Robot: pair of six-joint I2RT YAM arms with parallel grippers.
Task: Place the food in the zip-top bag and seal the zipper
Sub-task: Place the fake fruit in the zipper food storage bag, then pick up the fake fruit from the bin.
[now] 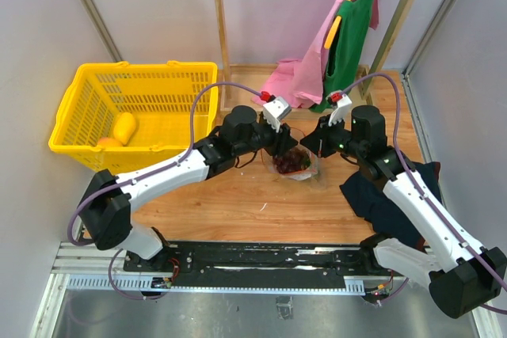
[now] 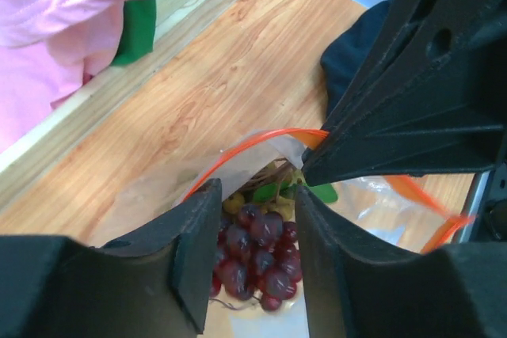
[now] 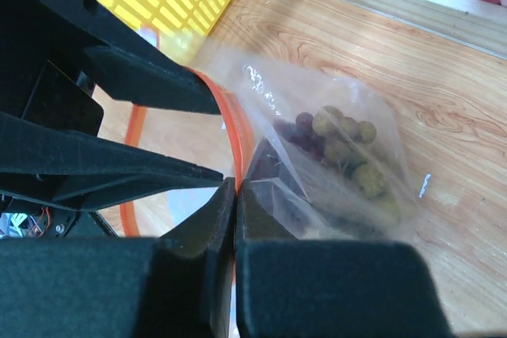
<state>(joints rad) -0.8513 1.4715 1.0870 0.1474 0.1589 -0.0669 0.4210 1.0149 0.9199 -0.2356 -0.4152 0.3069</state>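
My right hand (image 3: 236, 187) is clamped on the zipper (image 3: 238, 136). The strip curves from there toward my left hand (image 2: 255, 195), spread apart over the mouth of the bag (image 3: 348, 100)

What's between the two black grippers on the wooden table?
The clear crinkly zip-top bag, holding a dark purple grape bunch, lies between the left gripper and right gripper, seen in the top external view.
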